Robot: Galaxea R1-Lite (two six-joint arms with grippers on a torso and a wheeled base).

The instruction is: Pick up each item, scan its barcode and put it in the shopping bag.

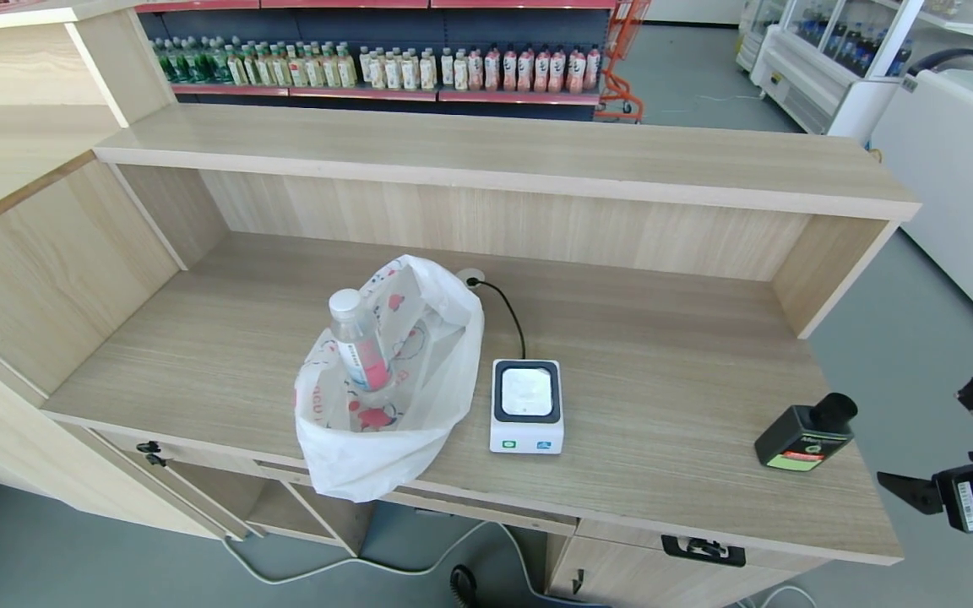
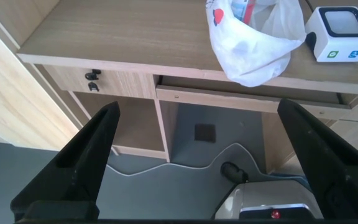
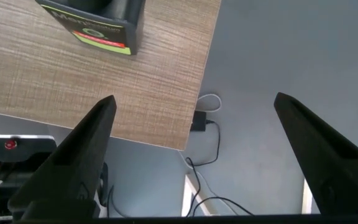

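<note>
The long light wood-grain counter [image 1: 664, 363], with a raised back shelf and side walls, has a broad bare stretch between its middle and its right end, so there is open room for carrying things sideways. The white plastic shopping bag with red print [image 1: 385, 439] stands left of centre with its belly sagging over the front edge. Just to its right sits the white square barcode scanner with a dark-framed glass top [image 1: 526, 405]. A clear plastic bottle with a pink label and white cap [image 1: 357, 342] stands upright in the bag, so that item looks finished. The dark green container with a black cap [image 1: 803, 435] lies on its side near the right end and not far from the front edge, and it is likely the next item to be picked up. The right gripper [image 3: 194, 98] hangs off the counter's front right corner with jaws spread wide and empty. It would need to come in over that edge, close on the container, and turn its label toward the scanner glass. The left gripper [image 2: 199, 104], also wide apart and empty, is held raised before the drawers.
</note>
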